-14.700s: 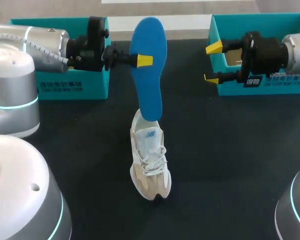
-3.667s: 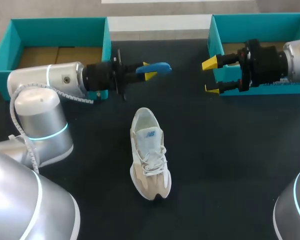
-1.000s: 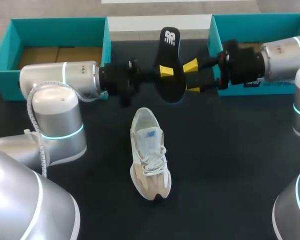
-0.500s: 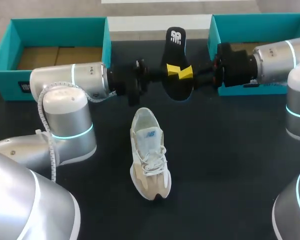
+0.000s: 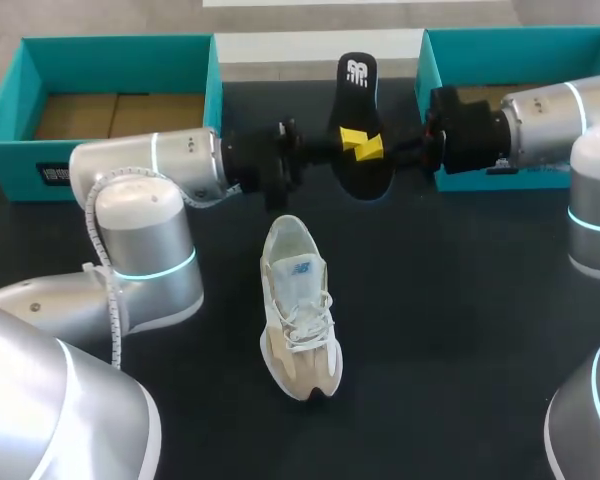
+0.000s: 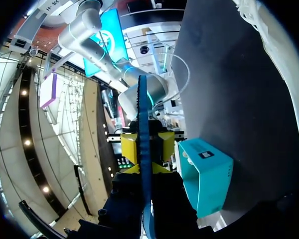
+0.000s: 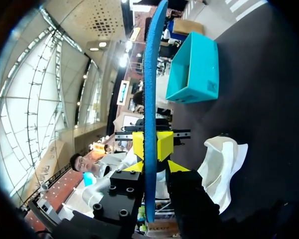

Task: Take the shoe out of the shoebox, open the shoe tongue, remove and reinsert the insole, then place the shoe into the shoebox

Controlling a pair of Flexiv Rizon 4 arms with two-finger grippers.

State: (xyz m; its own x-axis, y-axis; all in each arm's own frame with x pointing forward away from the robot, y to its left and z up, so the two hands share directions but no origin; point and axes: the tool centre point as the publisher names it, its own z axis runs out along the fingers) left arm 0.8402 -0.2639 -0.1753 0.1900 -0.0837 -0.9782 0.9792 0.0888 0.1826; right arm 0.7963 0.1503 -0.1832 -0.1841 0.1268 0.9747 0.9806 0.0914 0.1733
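Insole (image 5: 352, 105): thin flat foam, black face, blue edge
Left gripper (image 6: 143, 147): pinching insole
Right gripper (image 7: 149, 144): pinching insole
Shoe (image 5: 298, 320): white mesh, laced

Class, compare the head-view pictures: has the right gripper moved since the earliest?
Yes. The right gripper moved leftward, away from the right-hand teal cardboard shoebox, and onto the black insole.

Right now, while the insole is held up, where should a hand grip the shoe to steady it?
Probably the heel collar of the shoe, from above: it stands upright on its sole, opening upward, heel end nearest the insole.
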